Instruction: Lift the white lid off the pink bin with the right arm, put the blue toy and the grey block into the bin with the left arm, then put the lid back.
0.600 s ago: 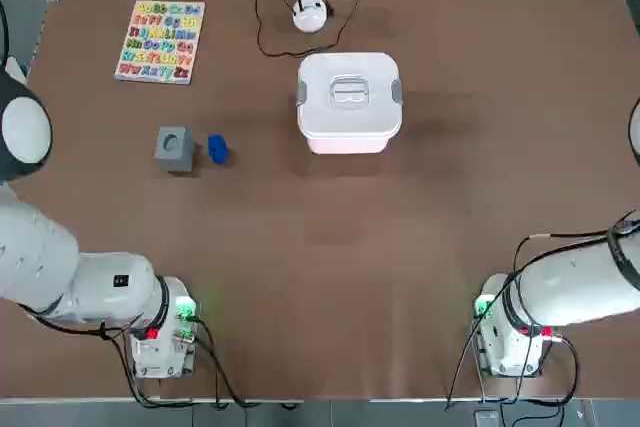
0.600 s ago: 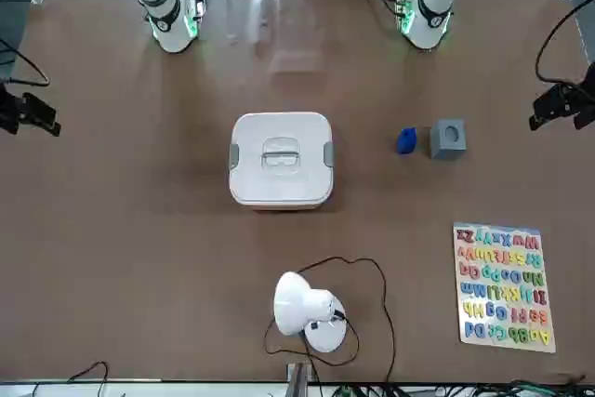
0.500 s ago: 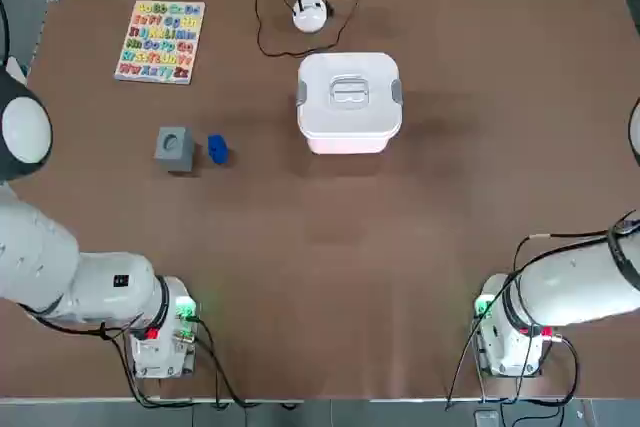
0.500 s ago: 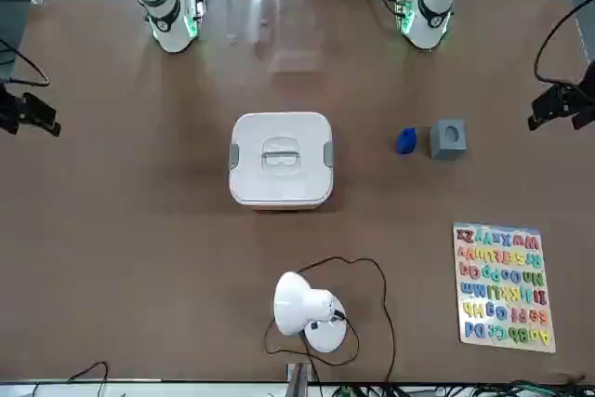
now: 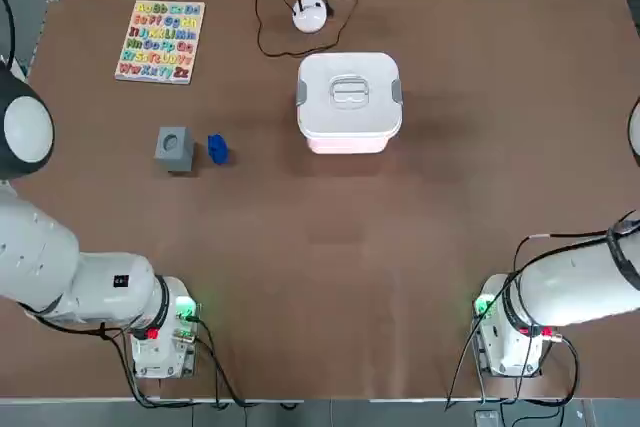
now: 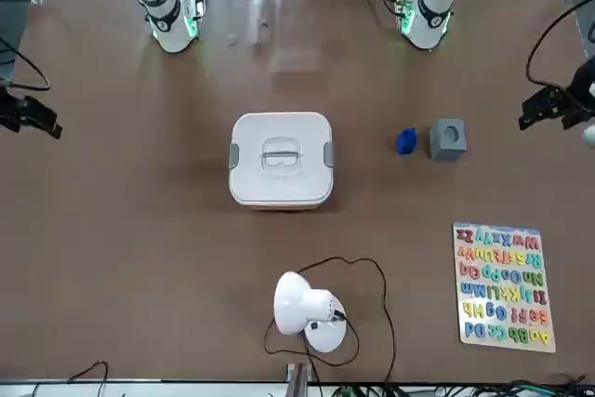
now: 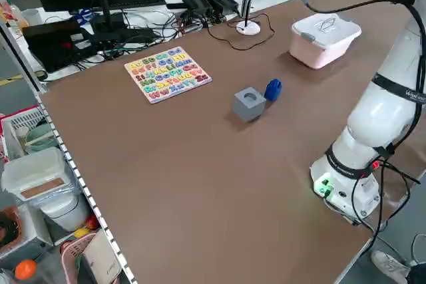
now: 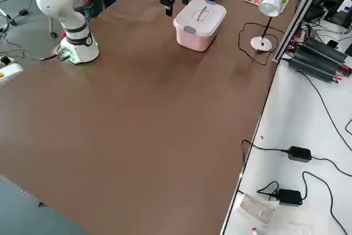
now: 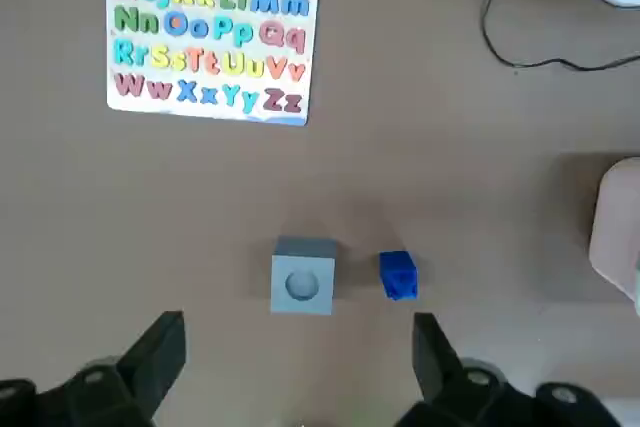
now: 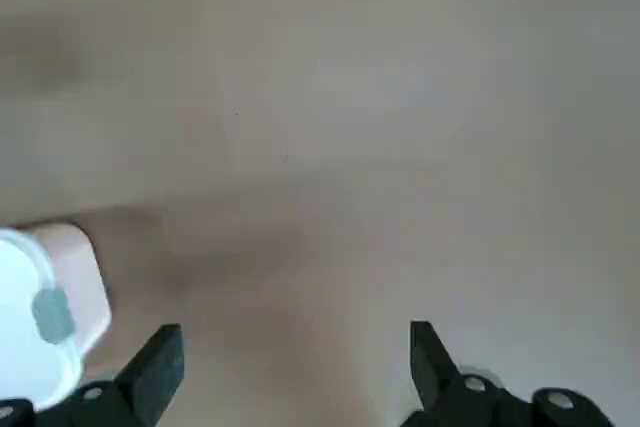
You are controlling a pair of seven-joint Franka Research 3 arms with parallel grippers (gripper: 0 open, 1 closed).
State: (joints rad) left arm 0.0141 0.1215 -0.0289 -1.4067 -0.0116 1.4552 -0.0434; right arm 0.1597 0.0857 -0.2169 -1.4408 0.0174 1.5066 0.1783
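Top view up: what's with both arms hanging out wide?

— I'd say I've got them there to keep the middle free for whichever goes first. My left gripper is over the table's left side, fingers wide, nothing between them. My right gripper is out over the right side, also spread and empty.

— And the pink bin?

— Sits upright between the two sides, up toward the desk lamp, so I reckon either arm can reach it. Right has to go first though, since the white lid is seated on top and nothing's getting in until that's off. Its flat handle faces up, which should suit a pinch from above. Might snag if the grey side clips hang on.

— Loose bits?

— Both on the left arm's side, which fits the job split. Grey cube block is flat on the table, round hole up. Blue toy is just beside it, on the bin side, not touching. Tiny gap, so I'd watch for a finger nudging one while grabbing the other.
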